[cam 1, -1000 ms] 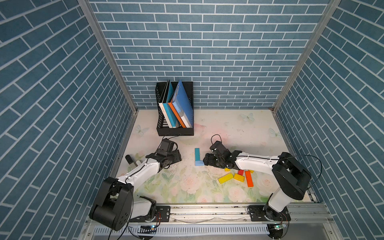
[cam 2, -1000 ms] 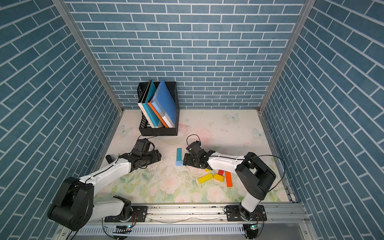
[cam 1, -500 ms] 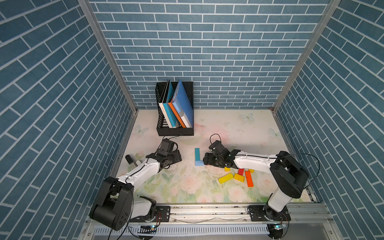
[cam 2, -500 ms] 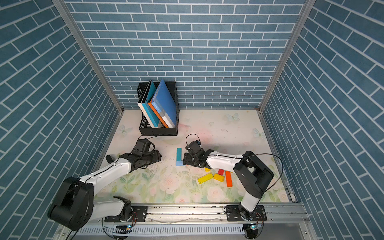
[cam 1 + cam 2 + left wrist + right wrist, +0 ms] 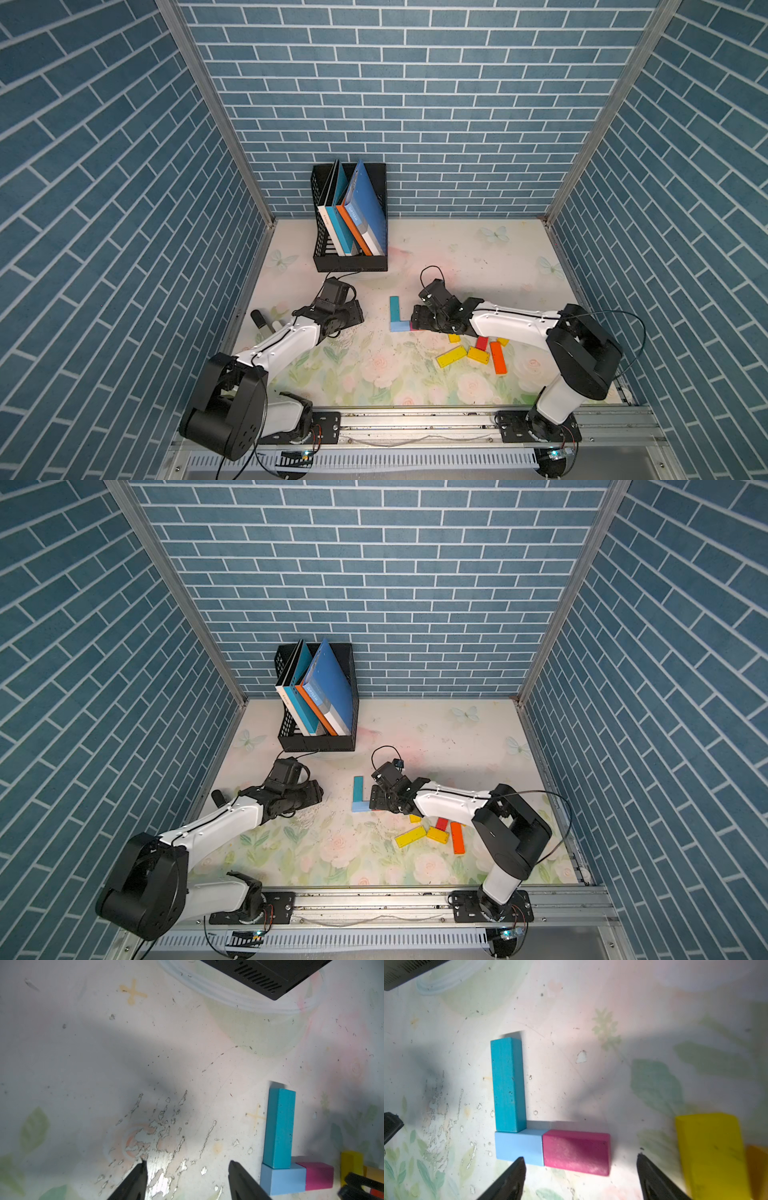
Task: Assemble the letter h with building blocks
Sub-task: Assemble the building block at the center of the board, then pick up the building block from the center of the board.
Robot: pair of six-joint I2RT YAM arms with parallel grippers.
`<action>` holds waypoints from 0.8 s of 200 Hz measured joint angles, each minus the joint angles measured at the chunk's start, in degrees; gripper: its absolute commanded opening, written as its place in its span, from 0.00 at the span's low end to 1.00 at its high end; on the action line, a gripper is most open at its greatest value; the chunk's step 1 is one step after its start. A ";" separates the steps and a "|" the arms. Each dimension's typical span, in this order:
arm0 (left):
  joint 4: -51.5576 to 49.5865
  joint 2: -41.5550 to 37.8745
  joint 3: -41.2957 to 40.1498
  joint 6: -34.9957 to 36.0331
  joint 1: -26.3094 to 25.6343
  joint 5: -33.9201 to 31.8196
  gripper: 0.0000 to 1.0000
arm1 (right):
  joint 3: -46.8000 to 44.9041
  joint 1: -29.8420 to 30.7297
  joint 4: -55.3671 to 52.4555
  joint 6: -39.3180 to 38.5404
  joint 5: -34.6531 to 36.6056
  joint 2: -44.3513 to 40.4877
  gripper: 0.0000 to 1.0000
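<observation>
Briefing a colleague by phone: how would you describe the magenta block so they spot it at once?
In front of the black rack, three blocks form an L. The magenta block ends its foot, flush against the light blue block, and is the only magenta piece in view.

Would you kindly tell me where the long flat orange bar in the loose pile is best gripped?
Probably at its near end, from above, jaws across the narrow width. The long flat orange bar lies flat; a short yellow block crowds one edge around the middle and a red block sits by the far end, while the near end looks free on both sides.
</observation>
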 measured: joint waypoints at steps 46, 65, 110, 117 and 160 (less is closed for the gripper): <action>-0.02 0.00 0.02 0.00 -0.59 0.00 0.67 | -2.51 -3.34 -5.53 -2.80 2.29 -5.99 0.62; -0.04 0.00 0.02 0.00 -1.03 -0.09 0.67 | -4.17 -3.98 -7.76 -3.30 2.32 -5.35 0.62; -0.07 -0.02 0.02 -0.04 -2.51 -0.26 0.67 | -7.82 -3.96 -8.85 -3.98 0.94 -5.27 0.60; -0.09 -0.02 0.02 -0.04 -2.64 -0.28 0.67 | -8.20 -3.96 -8.81 -3.98 0.61 -5.07 0.60; -0.22 -0.04 0.09 -0.07 -3.08 -0.72 0.67 | -8.50 -3.96 -7.23 -4.96 1.14 -2.97 0.38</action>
